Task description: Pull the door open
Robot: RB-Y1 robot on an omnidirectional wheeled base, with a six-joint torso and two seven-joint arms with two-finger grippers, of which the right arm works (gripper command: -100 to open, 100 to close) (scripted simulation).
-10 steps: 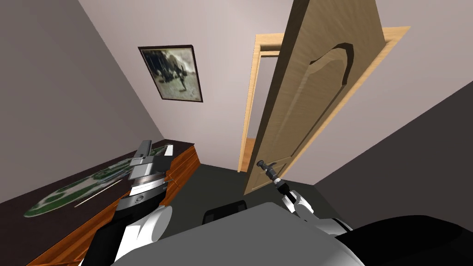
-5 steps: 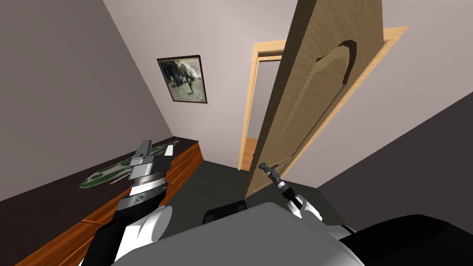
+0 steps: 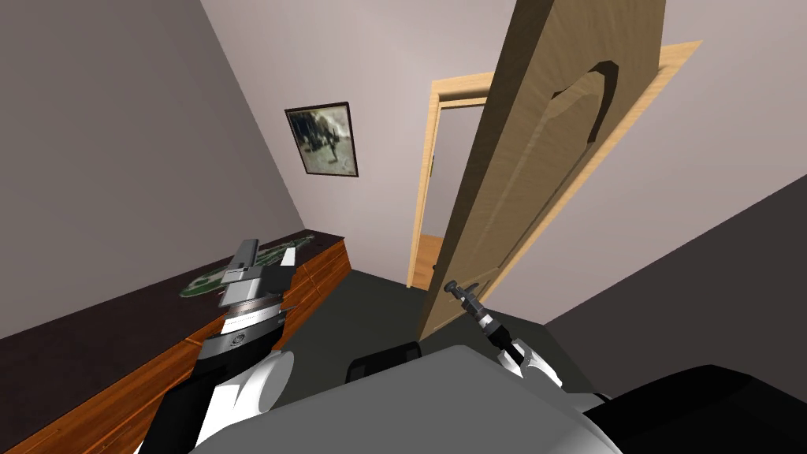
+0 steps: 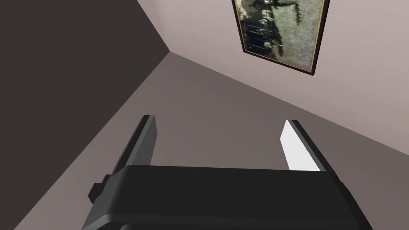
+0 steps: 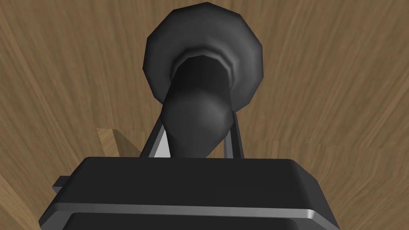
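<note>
Left pincer [image 4: 220,119] raised at my left, blades spread, holding nothing. Right pincer [image 3: 457,292] is clenched on the dark knob [image 5: 198,108] — its stem runs straight out from the wooden door [image 3: 520,181], in line with the pincer. The door stands ajar, its free edge clear of the frame [image 3: 429,181] — so I'd judge the pull comes back toward me.

The tall light-brown wooden door [image 3: 536,158] stands ajar from its pale frame [image 3: 429,158], the right end effector [image 3: 463,296] at its dark round knob [image 3: 451,287]. The left end effector [image 3: 268,254], fingers [image 3: 248,252] apart, hangs above a long dark-topped wooden bench [image 3: 118,347].
</note>
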